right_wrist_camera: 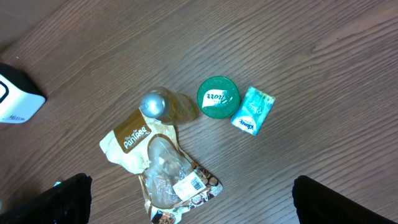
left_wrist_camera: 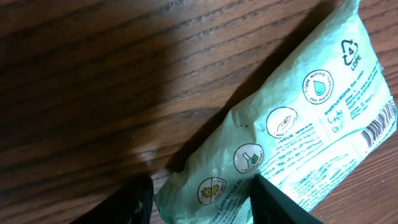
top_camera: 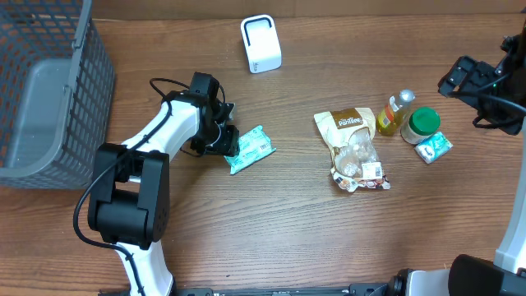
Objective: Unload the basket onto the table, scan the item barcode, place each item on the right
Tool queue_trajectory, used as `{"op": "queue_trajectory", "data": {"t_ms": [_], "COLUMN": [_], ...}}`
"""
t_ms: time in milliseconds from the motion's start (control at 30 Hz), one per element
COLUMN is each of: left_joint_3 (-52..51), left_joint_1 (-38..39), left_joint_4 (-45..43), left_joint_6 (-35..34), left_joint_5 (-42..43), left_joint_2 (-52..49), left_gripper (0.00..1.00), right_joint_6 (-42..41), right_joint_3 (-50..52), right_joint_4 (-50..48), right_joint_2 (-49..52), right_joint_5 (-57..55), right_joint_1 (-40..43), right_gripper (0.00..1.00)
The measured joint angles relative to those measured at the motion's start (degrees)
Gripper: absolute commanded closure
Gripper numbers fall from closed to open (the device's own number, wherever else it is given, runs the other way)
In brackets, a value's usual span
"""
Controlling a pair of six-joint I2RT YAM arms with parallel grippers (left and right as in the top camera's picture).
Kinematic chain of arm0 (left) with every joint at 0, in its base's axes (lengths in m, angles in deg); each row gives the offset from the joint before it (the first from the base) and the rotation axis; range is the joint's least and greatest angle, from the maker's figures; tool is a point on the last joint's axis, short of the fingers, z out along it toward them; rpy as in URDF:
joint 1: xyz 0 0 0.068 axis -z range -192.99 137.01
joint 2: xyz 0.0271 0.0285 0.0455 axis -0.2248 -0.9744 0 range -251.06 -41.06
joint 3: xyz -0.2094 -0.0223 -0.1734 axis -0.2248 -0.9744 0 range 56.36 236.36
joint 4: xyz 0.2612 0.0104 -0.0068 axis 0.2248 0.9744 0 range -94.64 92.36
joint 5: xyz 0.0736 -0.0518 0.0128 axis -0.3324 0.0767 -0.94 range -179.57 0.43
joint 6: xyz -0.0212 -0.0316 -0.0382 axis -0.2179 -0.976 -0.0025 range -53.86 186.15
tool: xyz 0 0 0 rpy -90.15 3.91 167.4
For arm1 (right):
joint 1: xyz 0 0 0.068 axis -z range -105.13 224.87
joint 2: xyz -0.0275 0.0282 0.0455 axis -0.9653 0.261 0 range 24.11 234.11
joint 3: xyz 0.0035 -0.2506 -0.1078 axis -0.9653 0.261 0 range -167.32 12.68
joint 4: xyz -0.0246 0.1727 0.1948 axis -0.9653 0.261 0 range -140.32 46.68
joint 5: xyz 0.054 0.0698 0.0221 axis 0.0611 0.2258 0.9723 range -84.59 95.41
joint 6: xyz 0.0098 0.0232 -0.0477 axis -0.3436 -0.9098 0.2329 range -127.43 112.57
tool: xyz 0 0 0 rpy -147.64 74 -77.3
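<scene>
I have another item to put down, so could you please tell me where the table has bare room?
Bare wood lies between the wipes pack and the snack bag, and in the wide strip nearer the robot. It is crowded on the right, where the snack bag, bottle, green-lidded jar and small teal packet cluster.
</scene>
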Motion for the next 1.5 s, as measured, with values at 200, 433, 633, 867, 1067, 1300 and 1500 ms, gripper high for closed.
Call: {"op": "queue_trajectory", "data": {"t_ms": [200,433,633,867,1067,1300,1500], "left_joint_3": [-0.04,-0.15,-0.15,0.02,2.19,8.74,20.35], "left_joint_1": [0.85,1.49,1.55,1.57,1.42,0.57,0.57], "left_joint_4": [-0.85,-1.46,-1.51,-1.05,2.6,2.97,-1.03], "left_joint_6": [-0.04,-0.02,-0.24,-0.02,0.11,1.51,2.01], "left_joint_5": [0.11,1.09,1.84,2.03,0.7,-1.09,-1.36], "left_joint_2": [0.0,0.07,0.17,0.31,0.31,3.45,11.34], "left_gripper": [0.56,0.73,0.96,0.96,0.96,0.96,0.96], "right_joint_6": [0.0,0.0,0.0,0.02,0.0,-0.02,0.02], "right_joint_3": [0.0,0.0,0.0,0.0,0.0,0.0,0.0], "right_joint_4": [0.0,0.0,0.0,0.0,0.0,0.0,0.02], "right_joint_2": [0.0,0.0,0.0,0.0,0.0,0.0,0.0], "right_joint_5": [0.0,0.0,0.02,0.02,0.02,0.0,0.0], "right_joint_1": [0.0,0.0,0.02,0.02,0.0,0.02,0.0], "right_gripper": [0.0,0.0,0.0,0.0,0.0,0.0,0.0]}}
